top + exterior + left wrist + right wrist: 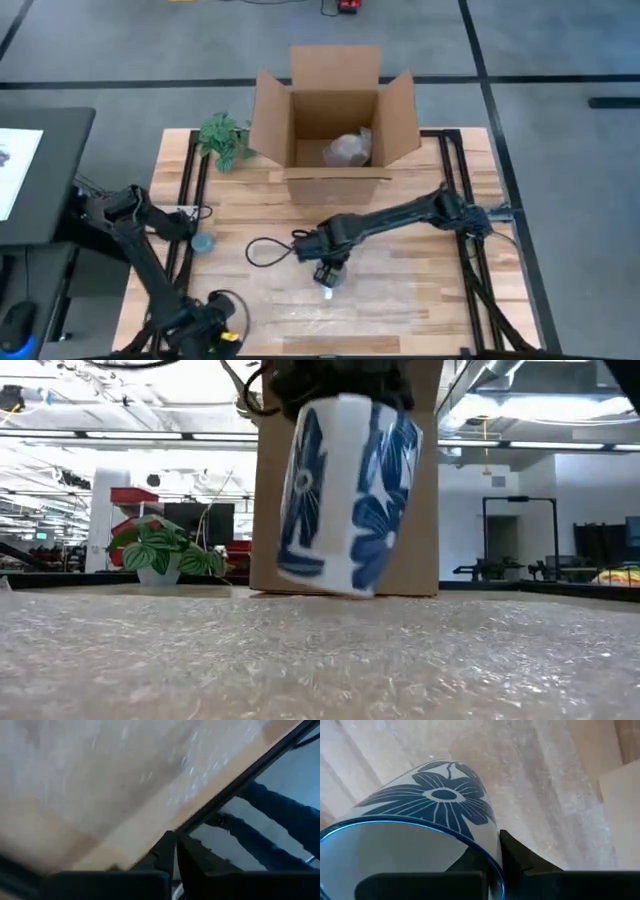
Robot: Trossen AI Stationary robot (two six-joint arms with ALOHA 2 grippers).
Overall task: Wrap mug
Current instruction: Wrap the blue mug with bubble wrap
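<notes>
A white mug with blue flowers (345, 490) hangs over a sheet of bubble wrap (335, 312) that lies flat at the table's near middle. My right gripper (328, 270) is shut on the mug (435, 800) and reaches in from the table's right. In the low view the mug's base (330, 582) is a little above the wrap (320, 660). My left gripper (222, 335) waits at the table's near left corner, and its fingers (175, 852) are shut on nothing. My right gripper holds the mug by its rim (487, 855), one finger inside the opening and the other finger (520, 862) outside the wall. The fingers come from above, pointing down. The mug hangs below them, mouth up and tilted, clear of the bubble wrap.
An open cardboard box (335, 120) holding a clear wrapped bundle (348, 150) stands at the far middle. A small green plant (225, 138) sits to the left of the box. A blue round thing (203, 242) and a looped black cord (265, 250) lie left of the mug.
</notes>
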